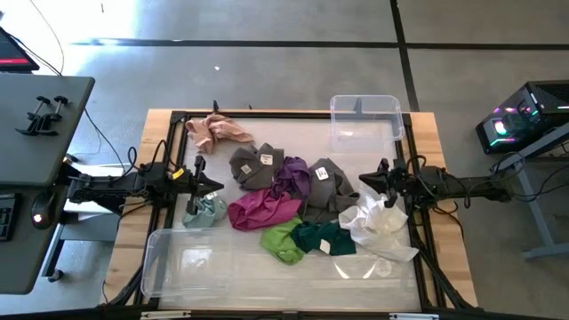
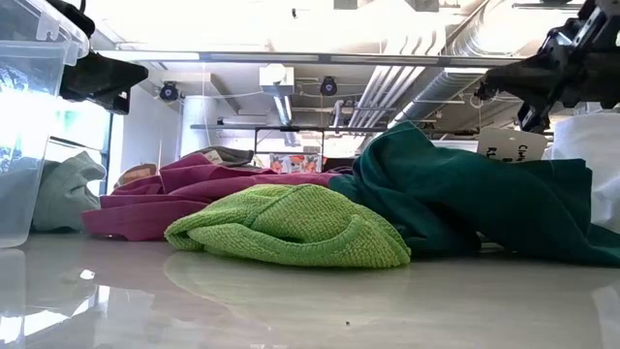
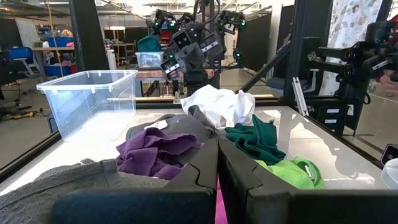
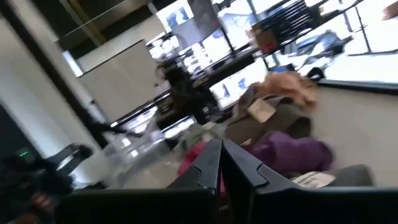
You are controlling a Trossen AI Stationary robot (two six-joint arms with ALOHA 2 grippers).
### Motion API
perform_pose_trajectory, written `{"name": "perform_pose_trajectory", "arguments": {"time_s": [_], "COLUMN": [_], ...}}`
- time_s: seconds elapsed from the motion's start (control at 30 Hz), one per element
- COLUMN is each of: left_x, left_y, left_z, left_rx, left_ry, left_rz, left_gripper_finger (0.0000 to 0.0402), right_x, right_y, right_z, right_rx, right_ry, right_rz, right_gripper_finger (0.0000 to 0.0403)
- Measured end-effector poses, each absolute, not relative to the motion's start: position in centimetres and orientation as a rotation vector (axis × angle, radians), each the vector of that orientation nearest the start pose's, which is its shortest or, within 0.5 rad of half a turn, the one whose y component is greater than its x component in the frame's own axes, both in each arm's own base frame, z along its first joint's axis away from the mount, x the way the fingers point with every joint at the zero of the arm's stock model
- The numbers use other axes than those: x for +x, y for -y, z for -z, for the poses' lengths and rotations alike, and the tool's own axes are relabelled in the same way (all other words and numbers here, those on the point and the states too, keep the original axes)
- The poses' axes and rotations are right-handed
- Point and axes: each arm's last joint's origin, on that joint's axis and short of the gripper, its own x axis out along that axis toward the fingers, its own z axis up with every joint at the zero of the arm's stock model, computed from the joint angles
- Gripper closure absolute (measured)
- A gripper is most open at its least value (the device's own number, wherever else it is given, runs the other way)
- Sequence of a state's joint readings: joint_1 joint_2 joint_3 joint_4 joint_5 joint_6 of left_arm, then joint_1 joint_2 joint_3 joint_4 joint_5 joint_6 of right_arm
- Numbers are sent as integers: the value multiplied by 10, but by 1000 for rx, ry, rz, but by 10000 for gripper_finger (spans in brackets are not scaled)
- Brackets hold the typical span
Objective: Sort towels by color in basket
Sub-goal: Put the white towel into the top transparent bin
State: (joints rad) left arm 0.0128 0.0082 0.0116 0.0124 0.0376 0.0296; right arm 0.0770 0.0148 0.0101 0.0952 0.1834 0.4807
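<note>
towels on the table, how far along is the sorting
Nothing looks sorted yet. The small clear plastic bin and the long clear plastic bin hold no towels. The peach-pink towel, magenta towel, lime green towel, dark green towel and white towel lie on the table. Left gripper and right gripper are shut, holding nothing. All sorting remains.

— What can't we make out from bench level?
— The dark green towel (image 2: 465,199) runs off the frame's right edge; its tag's (image 2: 511,147) print is cut short.
— And from the right wrist?
— We see only smear; the purple towel (image 4: 292,152) shows as a shape, and we can't read the tag (image 4: 261,110) on the grey one.
</note>
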Motion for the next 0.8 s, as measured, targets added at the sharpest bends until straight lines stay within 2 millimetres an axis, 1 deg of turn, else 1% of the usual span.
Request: {"name": "perform_pose_trajectory", "arguments": {"time_s": [0.17,0.27,0.37,0.43,0.57,0.67,0.73,0.8], "left_x": [97,97,97,97,97,97,97,97], "left_y": [0,0,0,0,0,0,0,0], "left_z": [-168,-168,-168,-168,-168,-168,-168,-168], "left_rx": [30,29,5,-14,-20,-70,-167,-317], "left_ry": [16,17,16,16,16,15,14,13], "left_rz": [25,24,25,25,19,20,20,18], "left_gripper_finger": [402,402,402,401,401,401,402,402], "right_x": [98,100,102,105,115,123,127,131], "right_y": [-5,-8,-12,-15,-21,-27,-31,-35], "right_z": [-177,-182,-200,-212,-233,-250,-258,-258], "right_rx": [469,430,370,326,271,278,262,240], "right_ry": [120,126,118,76,-121,-359,-555,-761], "right_rz": [61,27,-7,-7,40,61,94,141], "right_gripper_finger": [393,393,384,374,345,315,291,268]}}
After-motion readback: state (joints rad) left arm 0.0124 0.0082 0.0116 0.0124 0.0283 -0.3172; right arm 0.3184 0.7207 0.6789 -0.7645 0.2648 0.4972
